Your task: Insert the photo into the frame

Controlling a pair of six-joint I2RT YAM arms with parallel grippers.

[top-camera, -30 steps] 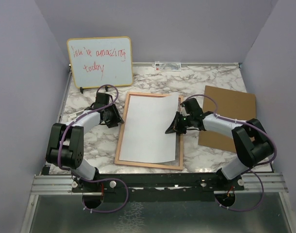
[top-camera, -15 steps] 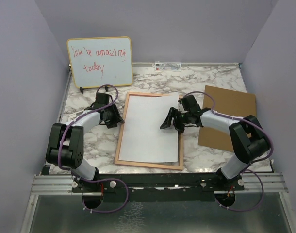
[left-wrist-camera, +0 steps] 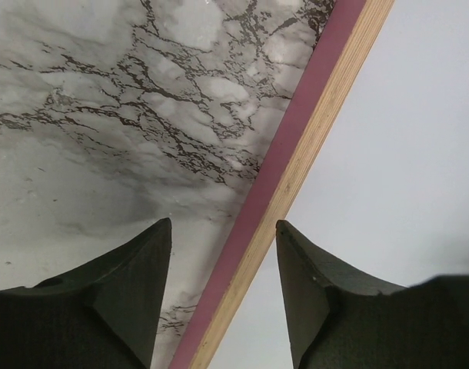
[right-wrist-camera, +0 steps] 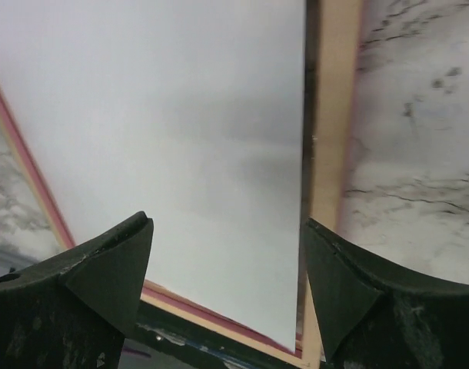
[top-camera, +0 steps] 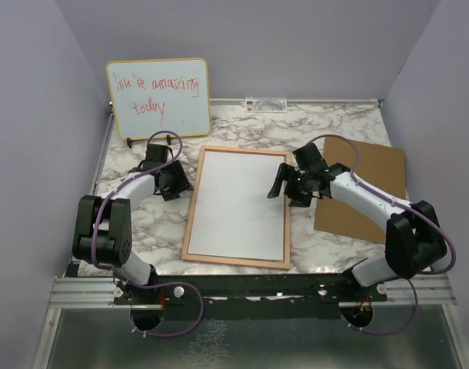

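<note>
Top external view has the photo point(top-camera: 238, 204) lying white side up inside the frame point(top-camera: 190, 223), which rests flat in the middle of the marble surface point(top-camera: 319, 127). The sheet looks flat and square to the light-wood border on all sides. The left tool point(top-camera: 173, 184) sits just beside the frame's left border, and the right tool point(top-camera: 284, 188) hangs over the photo's right edge.

On the left wrist camera, the left tool point(left-wrist-camera: 223, 227) stands open with its jaws either side of the border point(left-wrist-camera: 296, 154), gripping nothing. On the right wrist camera, the right tool point(right-wrist-camera: 227, 223) is spread wide above the photo point(right-wrist-camera: 181, 115), also empty. The sheet's edge runs along the inner side of the border point(right-wrist-camera: 334, 115), with a thin dark line between them.

I judge the laying-in step is about done and both arms are free. The brown backing board point(top-camera: 365, 177) lies to the right, near the frame but not touching it. The next move likely calls for the right arm to get hold of that thin, flat board by an edge. It then needs lowering over the sheet without dragging the sheet out of line.
</note>
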